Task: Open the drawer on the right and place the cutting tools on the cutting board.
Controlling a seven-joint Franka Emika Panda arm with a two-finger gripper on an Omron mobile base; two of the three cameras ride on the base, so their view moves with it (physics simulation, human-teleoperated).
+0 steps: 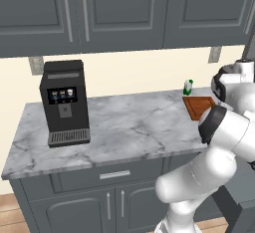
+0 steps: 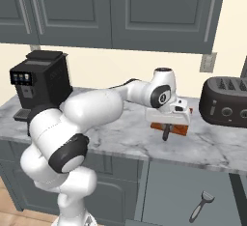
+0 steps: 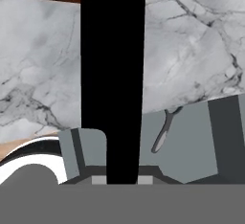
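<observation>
One slim black knife [image 3: 112,74] we see held flat, long axis horizontal, clamped in our two-finger gripper [image 2: 166,132] just over the reddish-brown wooden cutting board [image 2: 179,129], arm stretched forward, pale grey forked peeler [image 2: 200,206] lying in the open slate-grey drawer [image 2: 169,191].

The coffee machine [image 1: 64,102] stands at the left of the counter [image 1: 129,122], and the toaster [image 2: 226,101] at the right. Between them lies the cutting board [image 1: 199,106], with a small bottle [image 1: 188,87] just behind it. The knife [image 2: 166,133] is held over the board's front edge in the closed gripper [image 2: 167,129], and the peeler [image 2: 201,205] lies in the open drawer [image 2: 188,191] below the counter.
</observation>
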